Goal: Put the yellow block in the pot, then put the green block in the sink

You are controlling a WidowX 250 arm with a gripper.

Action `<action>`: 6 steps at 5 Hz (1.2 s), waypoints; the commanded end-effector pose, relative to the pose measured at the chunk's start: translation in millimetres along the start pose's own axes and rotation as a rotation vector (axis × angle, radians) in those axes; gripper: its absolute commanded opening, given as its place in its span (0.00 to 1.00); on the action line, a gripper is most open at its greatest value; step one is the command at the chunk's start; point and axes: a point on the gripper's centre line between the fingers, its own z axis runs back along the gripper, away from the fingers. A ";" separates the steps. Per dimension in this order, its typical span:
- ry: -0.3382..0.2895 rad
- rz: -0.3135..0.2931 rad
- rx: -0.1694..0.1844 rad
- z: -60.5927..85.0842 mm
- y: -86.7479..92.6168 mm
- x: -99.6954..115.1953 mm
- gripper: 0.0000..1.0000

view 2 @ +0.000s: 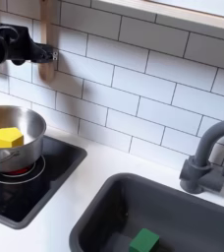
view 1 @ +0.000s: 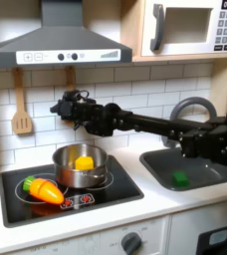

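The yellow block (view 1: 84, 161) (view 2: 9, 138) lies inside the shiny steel pot (view 1: 66, 167) (view 2: 30, 126) on the stove's burner. On the floor of the dark grey sink (view 1: 210, 169) (view 2: 99, 212) rests the green block (view 1: 179, 178) (view 2: 143, 240). My gripper (view 1: 64, 104) (view 2: 4, 45) hangs high in front of the tiled wall, above and behind the pot, holding nothing. Its fingers are too dark and blurred to read. The black arm stretches away toward the first exterior view's right, over the sink.
An orange toy carrot (view 1: 43, 189) lies on the black stovetop (view 1: 115, 184) (view 2: 26, 192) in front of the pot. A grey arched faucet (view 1: 190, 108) (view 2: 207, 157) stands behind the sink. A wooden spatula (view 1: 21, 112) hangs on the wall, with a range hood (view 1: 61, 40) above.
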 end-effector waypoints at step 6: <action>-0.004 0.014 -0.011 9.3 -7.0 3.6 0.00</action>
